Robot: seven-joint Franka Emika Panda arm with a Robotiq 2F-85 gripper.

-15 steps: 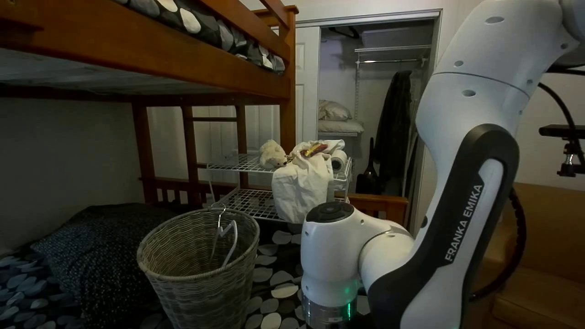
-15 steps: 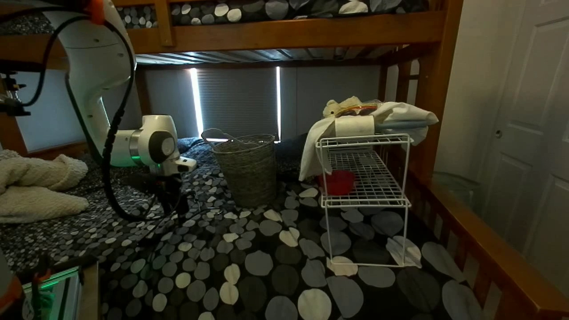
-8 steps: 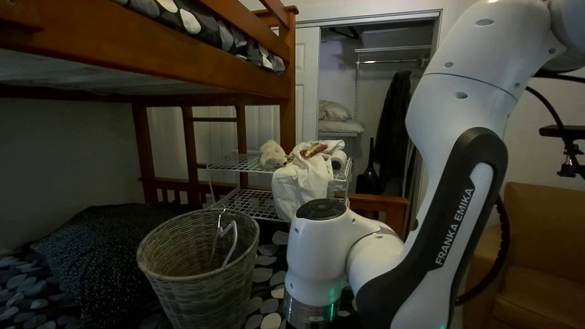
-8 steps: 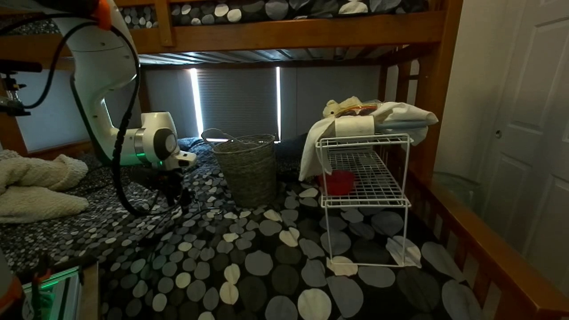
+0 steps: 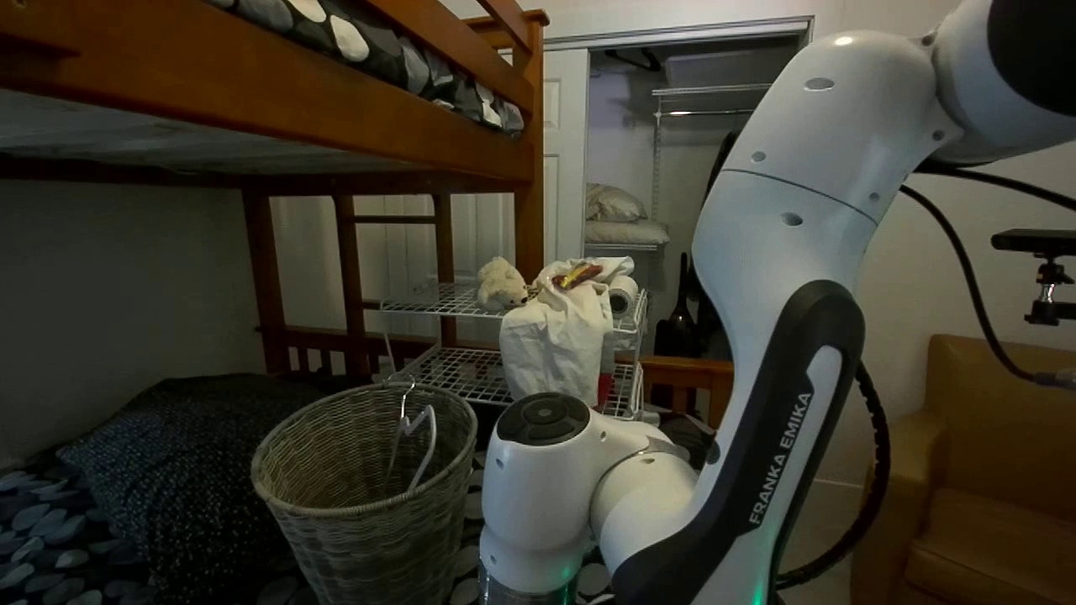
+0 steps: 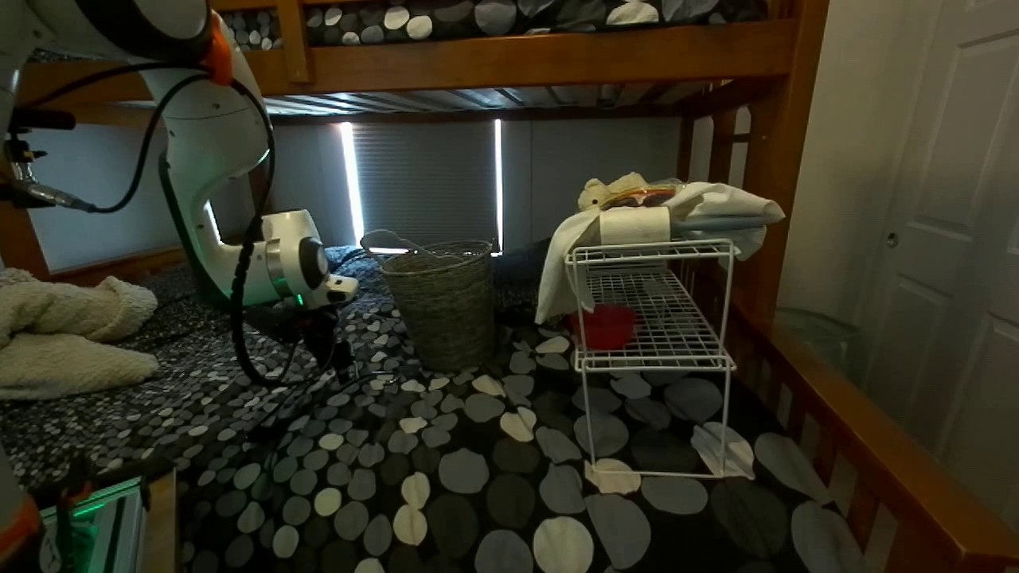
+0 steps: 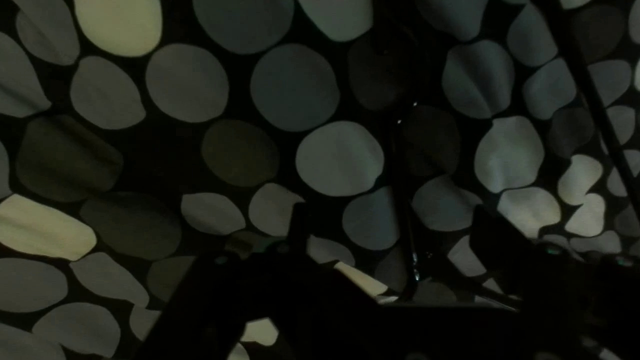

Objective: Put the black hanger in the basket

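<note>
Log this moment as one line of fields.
gripper: open, over bed | black hanger: on bed, ungripped | basket: upright, pale hanger inside | status: black hanger not yet in basket

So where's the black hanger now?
In the wrist view, the black hanger lies on the spotted bedding, right of centre, partly within the open tool; in an exterior view, that spot is left of the basket.

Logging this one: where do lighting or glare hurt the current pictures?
Wrist view: badly underexposed, the gripper a near-black silhouette, the black hanger nearly lost against the dark bedspread except for small glints. In an exterior view: bright strips blown out on both sides of the blind. In an exterior view: dim light, yet the basket shows its weave clearly.
</note>
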